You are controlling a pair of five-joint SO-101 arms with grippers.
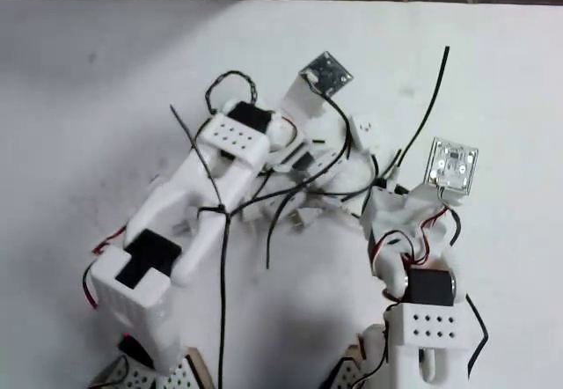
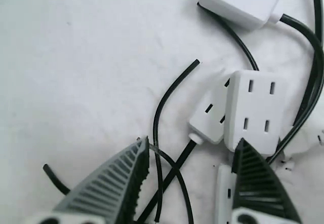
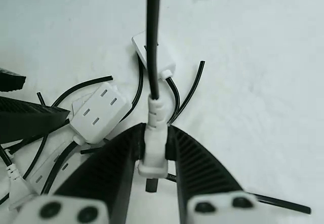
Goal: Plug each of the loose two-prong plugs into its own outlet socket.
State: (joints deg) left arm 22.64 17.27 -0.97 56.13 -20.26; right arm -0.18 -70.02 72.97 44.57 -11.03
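Note:
My right gripper [image 3: 154, 130] is shut on a white two-prong plug [image 3: 153, 150], whose black cord [image 3: 152, 36] runs away from the fingers. Beyond it on the table lie a white outlet block [image 3: 98, 110] with slots facing up and a smaller white socket [image 3: 152, 51]. My left gripper [image 2: 192, 145] is open just over a tangle of black cords, with a white multi-slot outlet block [image 2: 253, 107] near one fingertip [image 2: 248, 163] and a white connector [image 2: 210, 115] beside it. Another white socket [image 2: 238, 1] lies farther off. In the high view both grippers [image 1: 303, 165] [image 1: 383, 204] meet over the pile.
Loose black cords [image 1: 273, 204] cross the middle of the white table [image 1: 106, 81]. One long cord [image 1: 431, 107] rises from the right gripper toward the back. The table is bare at the far left and far right. The left gripper's dark fingers [image 3: 20, 117] show in the right wrist view.

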